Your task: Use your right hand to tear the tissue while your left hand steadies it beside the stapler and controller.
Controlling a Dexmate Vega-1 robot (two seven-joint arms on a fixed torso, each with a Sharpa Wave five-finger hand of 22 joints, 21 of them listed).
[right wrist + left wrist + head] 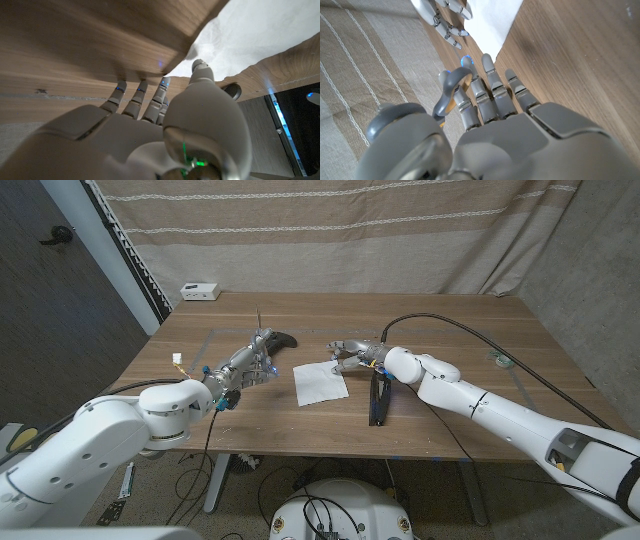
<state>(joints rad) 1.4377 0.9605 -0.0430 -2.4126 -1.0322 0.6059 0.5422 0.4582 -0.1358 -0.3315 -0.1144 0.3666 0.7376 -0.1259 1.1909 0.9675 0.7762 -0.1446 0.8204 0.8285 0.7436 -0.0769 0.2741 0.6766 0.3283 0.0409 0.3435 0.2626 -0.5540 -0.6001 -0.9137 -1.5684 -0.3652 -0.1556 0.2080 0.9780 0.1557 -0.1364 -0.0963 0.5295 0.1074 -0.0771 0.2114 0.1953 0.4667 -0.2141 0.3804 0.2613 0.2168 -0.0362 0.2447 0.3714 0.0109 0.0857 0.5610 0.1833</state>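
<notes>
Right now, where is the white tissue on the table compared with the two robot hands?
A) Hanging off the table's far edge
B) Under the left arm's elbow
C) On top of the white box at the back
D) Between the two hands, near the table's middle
D: in the head view the tissue lies spread on the wood between the left hand and the right hand, whose fingertips are at its far corner.
</notes>
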